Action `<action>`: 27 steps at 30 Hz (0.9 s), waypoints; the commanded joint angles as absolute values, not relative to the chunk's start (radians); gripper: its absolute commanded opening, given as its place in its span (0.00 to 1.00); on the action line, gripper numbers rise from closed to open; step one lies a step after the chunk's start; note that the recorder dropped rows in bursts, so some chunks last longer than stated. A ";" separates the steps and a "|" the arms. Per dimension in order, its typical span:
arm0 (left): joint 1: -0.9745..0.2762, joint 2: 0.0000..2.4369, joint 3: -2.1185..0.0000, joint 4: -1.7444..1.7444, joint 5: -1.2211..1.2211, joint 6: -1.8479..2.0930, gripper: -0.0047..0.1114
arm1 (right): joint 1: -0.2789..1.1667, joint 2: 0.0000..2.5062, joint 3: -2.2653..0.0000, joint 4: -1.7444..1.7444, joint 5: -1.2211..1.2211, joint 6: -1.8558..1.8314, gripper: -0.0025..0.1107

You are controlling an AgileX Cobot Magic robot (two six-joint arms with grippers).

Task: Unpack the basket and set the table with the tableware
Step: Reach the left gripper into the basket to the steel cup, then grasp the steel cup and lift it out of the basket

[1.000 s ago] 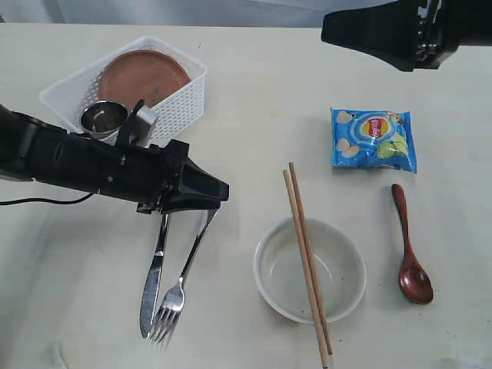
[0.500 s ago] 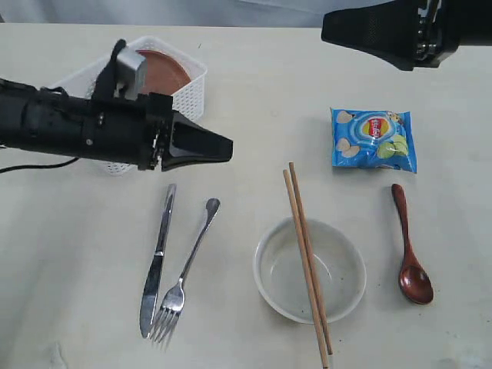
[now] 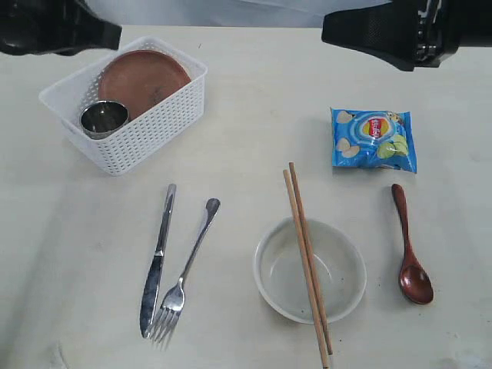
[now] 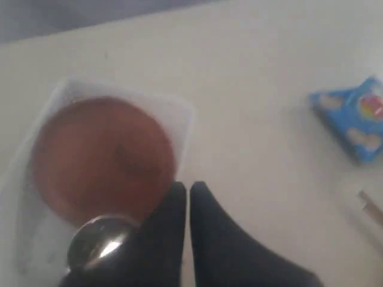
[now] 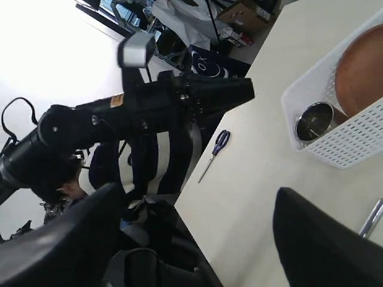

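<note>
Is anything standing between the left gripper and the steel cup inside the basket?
Nothing visible does. The cup sits uncovered in the basket, beside the plate. The left gripper hangs near the basket with its fingers shut.

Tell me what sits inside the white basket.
The basket holds a reddish-brown plate, lying tilted, and a small steel cup next to it in one corner. Anything beneath the plate is covered and cannot be seen.
</note>
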State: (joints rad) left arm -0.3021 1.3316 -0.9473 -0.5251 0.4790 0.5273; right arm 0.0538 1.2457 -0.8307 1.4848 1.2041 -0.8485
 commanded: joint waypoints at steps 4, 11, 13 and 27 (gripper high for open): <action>-0.300 1.561 -1.113 -0.084 0.734 0.284 0.44 | 0.050 1.238 -0.836 1.457 1.206 -0.863 0.62; -0.300 1.746 -1.220 -0.020 0.809 0.279 0.48 | 0.050 1.238 -0.836 1.445 1.206 -0.863 0.62; -0.300 1.780 -1.228 0.033 0.827 0.271 0.47 | 0.050 1.238 -0.836 1.445 1.206 -0.863 0.62; -0.300 1.845 -1.229 0.059 0.810 0.248 0.31 | 0.050 1.238 -0.836 1.441 1.182 -0.879 0.62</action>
State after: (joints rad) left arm -0.3021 1.8257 -1.2247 0.0740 0.7999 0.2575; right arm 0.0538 1.2457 -0.8307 1.4432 1.1924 -0.8633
